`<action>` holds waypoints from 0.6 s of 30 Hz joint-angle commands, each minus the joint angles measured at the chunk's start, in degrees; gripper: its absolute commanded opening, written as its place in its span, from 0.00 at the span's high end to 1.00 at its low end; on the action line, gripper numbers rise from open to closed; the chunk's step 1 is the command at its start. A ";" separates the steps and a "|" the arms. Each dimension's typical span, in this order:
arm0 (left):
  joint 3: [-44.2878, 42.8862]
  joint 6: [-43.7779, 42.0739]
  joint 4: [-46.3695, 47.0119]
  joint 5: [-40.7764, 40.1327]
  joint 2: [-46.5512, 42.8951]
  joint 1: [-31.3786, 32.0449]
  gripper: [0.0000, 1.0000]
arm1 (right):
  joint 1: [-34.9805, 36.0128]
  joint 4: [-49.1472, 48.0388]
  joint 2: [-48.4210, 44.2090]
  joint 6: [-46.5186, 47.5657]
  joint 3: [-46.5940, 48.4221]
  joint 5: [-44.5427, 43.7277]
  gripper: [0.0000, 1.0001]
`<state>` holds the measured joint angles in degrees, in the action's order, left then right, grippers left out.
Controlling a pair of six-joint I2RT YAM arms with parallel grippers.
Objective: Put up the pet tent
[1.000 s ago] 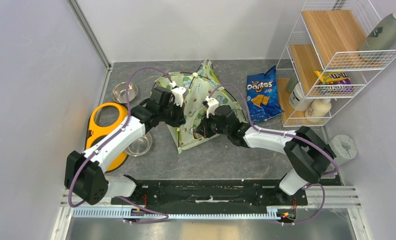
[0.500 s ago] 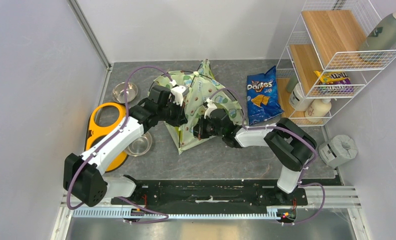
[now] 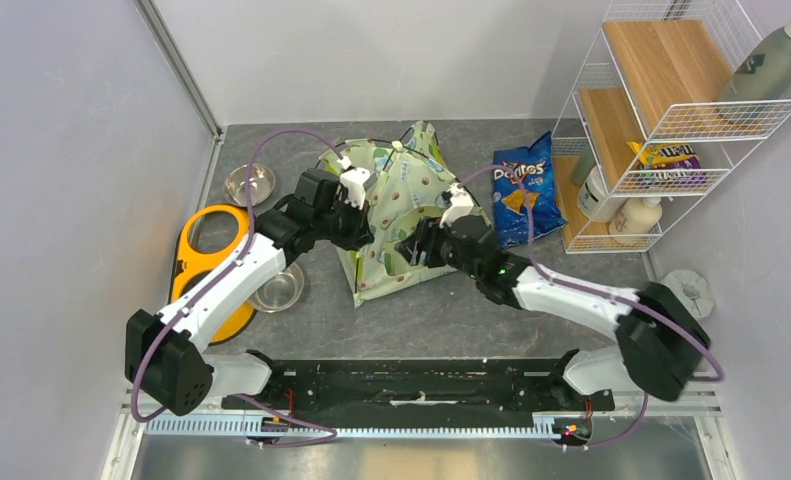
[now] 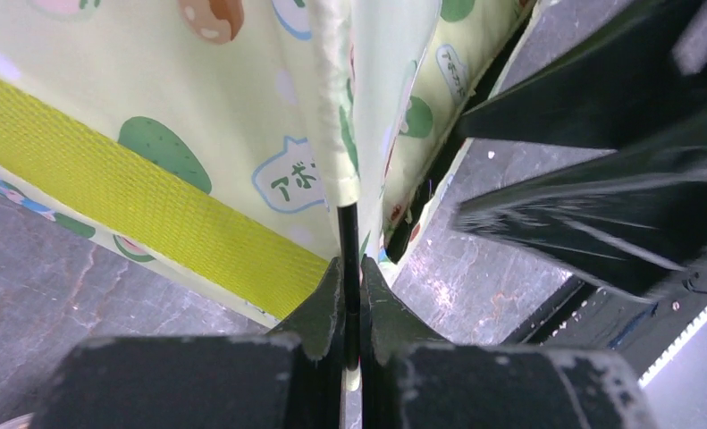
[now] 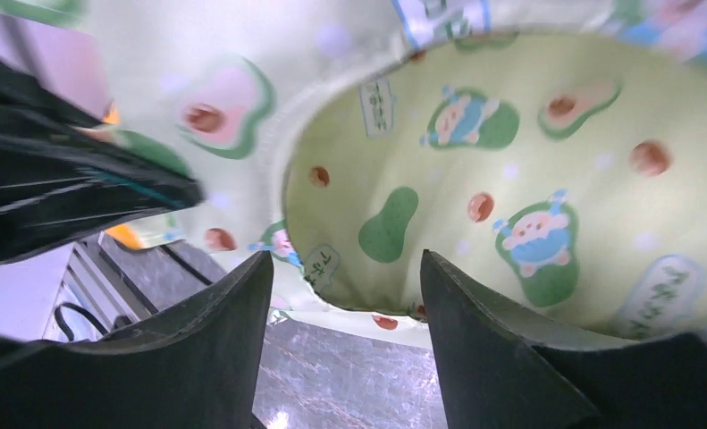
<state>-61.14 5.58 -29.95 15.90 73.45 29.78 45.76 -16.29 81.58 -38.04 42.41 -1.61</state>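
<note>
The pet tent (image 3: 403,190) lies half-raised and crumpled at mid-floor, pale avocado-print fabric with a lime-green strap (image 4: 144,201). My left gripper (image 3: 357,214) sits at the tent's left side, shut on a thin black pole (image 4: 349,234) that runs out of a fabric sleeve and between its fingertips (image 4: 350,270). My right gripper (image 3: 423,246) is at the tent's front right and stands open. In its wrist view the printed fabric (image 5: 510,170) hangs just beyond its open gripper (image 5: 345,261), with only bare floor between the fingers.
A blue Doritos bag (image 3: 523,188) lies right of the tent, beside a white wire shelf rack (image 3: 661,110). An orange bowl holder (image 3: 209,255) and two steel bowls (image 3: 250,183) (image 3: 279,290) sit to the left. Walls close in on both sides.
My right gripper has opened and let go of the tent, and its arm has swung out to the right. The tent's top has shifted slightly right. The left gripper keeps its hold.
</note>
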 commanded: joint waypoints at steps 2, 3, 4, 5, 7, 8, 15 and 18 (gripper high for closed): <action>-5.39 -3.12 3.71 -3.62 -1.50 0.46 0.98 | 0.17 7.95 -10.93 7.00 1.23 -8.65 0.29; -5.68 -3.91 4.03 -3.74 -1.86 0.45 0.98 | 0.12 8.91 -12.16 7.75 1.61 -9.09 0.29; -5.82 -4.78 4.63 -3.92 -2.52 0.47 0.98 | 0.12 10.03 -13.59 8.18 2.02 -9.51 0.28; -5.83 -5.42 5.17 -3.86 -3.24 0.45 0.98 | 0.12 10.83 -14.86 8.60 2.37 -9.81 0.28; -5.53 -8.61 5.89 -3.06 -4.87 0.44 0.98 | 0.12 12.06 -17.15 9.08 3.20 -10.73 0.28; -5.37 -9.67 6.15 -2.73 -5.61 0.47 0.98 | 0.12 12.84 -17.97 9.33 3.95 -11.36 0.28; -1.93 -13.35 13.47 -4.05 -12.45 0.46 0.98 | 0.12 19.36 -21.74 12.43 9.78 -12.43 0.27; 0.41 -13.62 17.42 -3.53 -14.55 0.47 0.98 | 0.12 20.66 -22.35 13.16 11.39 -11.92 0.26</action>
<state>-62.54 -3.97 -24.29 12.10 62.54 30.00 45.76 1.54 60.99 -27.62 49.82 -12.60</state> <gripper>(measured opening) 0.064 0.733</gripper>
